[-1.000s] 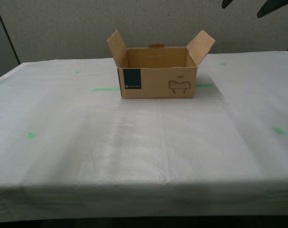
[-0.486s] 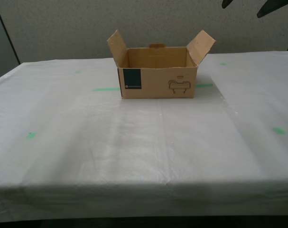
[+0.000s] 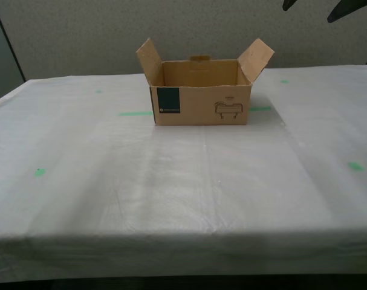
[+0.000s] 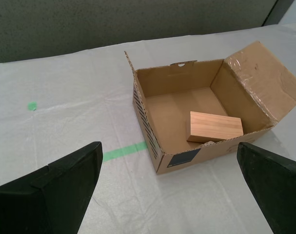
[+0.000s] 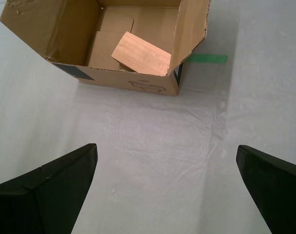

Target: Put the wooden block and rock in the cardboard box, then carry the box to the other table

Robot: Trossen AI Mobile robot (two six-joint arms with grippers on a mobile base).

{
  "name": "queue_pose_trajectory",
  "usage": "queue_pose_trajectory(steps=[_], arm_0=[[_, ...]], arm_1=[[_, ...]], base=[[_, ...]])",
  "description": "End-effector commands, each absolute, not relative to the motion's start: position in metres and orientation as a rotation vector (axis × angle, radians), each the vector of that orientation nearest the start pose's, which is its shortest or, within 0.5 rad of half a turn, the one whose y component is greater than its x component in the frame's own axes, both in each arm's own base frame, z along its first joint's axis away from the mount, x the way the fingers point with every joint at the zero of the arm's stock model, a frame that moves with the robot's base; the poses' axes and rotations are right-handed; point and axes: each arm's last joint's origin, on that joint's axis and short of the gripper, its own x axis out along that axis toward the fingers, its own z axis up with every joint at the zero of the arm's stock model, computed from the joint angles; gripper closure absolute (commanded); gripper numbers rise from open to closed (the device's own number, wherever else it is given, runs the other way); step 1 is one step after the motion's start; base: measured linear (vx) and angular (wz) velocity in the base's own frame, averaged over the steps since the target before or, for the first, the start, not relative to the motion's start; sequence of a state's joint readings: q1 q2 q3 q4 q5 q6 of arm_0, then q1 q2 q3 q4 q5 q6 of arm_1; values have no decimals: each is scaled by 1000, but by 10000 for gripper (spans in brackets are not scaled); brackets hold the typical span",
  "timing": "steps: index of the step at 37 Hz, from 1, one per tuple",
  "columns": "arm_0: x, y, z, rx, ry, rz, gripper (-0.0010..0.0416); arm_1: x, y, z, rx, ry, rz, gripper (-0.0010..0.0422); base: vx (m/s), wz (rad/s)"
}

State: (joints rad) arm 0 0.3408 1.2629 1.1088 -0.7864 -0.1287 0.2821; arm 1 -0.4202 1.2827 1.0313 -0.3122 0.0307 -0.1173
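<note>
Both pincers (image 4: 169, 187) (image 5: 165, 187) spread, empty; smooth wooden block (image 4: 215, 126) inside corrugated cardboard box (image 3: 201, 104); rock possibly beneath.

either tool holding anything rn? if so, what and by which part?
Nothing is held. My first gripper and my second gripper both hang open above the white cloth, apart from the cardboard box. The wooden block lies inside the box.

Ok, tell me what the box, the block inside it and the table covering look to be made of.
The cardboard box: brown corrugated cardboard, matte, with ragged flap edges and clear tape on one flap. The wooden block: plain light wood, grain lines visible, seemingly unfinished. The table covering: thin wrinkled white sheet with a slight sheen, cloth or plastic, I cannot tell which.
</note>
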Motion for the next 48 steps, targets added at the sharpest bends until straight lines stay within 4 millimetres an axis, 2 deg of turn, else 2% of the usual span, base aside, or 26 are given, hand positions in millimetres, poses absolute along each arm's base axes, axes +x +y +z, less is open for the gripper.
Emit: queue_pose_trajectory(steps=[1,48], arm_0=[[233,86,299,155,993,295,7],[233,86,299,155,993,295,7]], arm_1=[[254,-115,303,-1,579,-405,34],[254,-115,303,-1,579,-405,34]], base=[[0,0],[0,0]])
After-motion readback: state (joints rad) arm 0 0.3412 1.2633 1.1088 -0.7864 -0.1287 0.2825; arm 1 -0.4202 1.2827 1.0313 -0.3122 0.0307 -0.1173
